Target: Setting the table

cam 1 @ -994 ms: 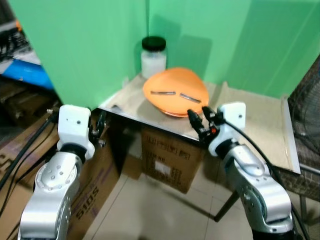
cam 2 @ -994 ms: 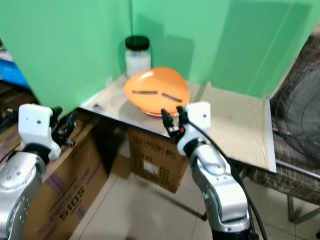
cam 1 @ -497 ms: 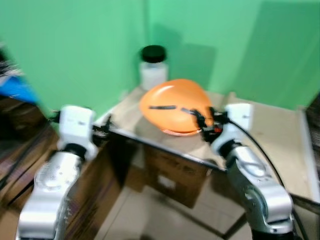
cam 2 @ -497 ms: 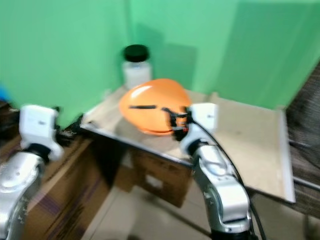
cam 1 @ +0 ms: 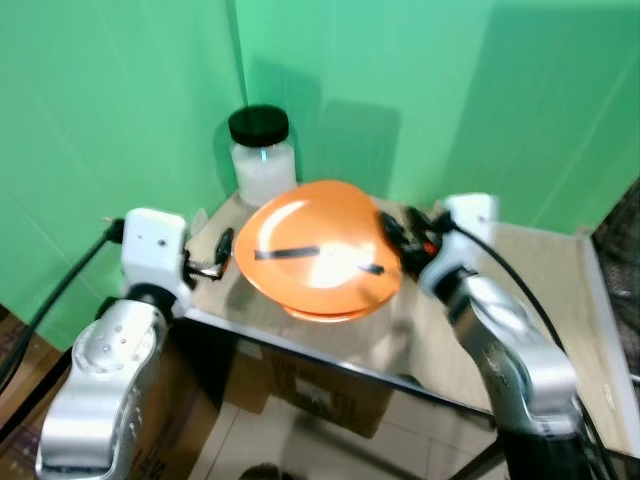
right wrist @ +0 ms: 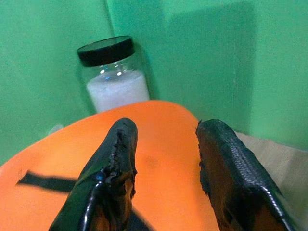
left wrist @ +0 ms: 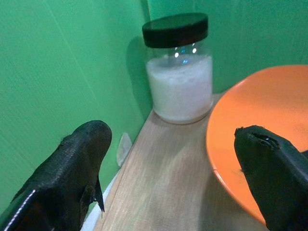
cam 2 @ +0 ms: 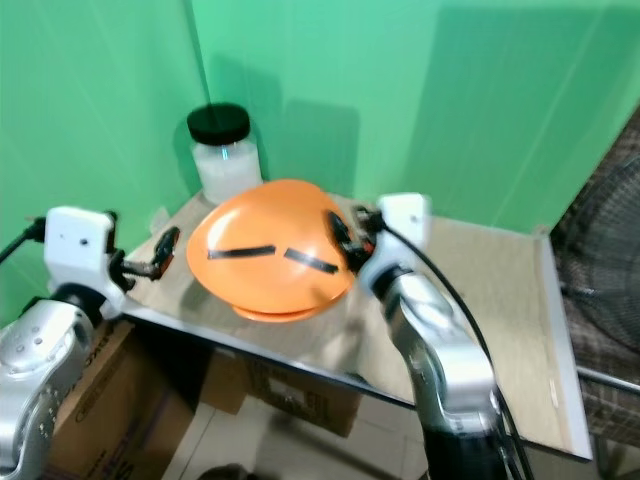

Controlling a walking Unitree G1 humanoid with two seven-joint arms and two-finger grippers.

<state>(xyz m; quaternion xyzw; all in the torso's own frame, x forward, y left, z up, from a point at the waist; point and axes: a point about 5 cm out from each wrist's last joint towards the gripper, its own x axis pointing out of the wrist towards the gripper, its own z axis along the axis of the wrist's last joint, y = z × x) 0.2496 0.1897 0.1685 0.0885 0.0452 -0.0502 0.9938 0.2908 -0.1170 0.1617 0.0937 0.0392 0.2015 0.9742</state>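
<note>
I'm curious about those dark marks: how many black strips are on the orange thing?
2, on top of the orange dome: one strip toward the robot's left, the other strip toward its right.

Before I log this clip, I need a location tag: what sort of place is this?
Probably a staged test corner, not a lived-in dining room: plain green backdrop panels wall in a small table, with cardboard boxes stored beneath and only an orange dish and a jar on it.

**No readable text**

Nothing legible appears in any view. The cardboard box (cam 2: 290, 395) under the desk (cam 2: 480, 300) carries a pale printed patch, too blurred to read. The jar (left wrist: 179, 67) has no label, and the two dark strips on the orange dish (cam 1: 318, 262) are plain marks, not letters.
</note>
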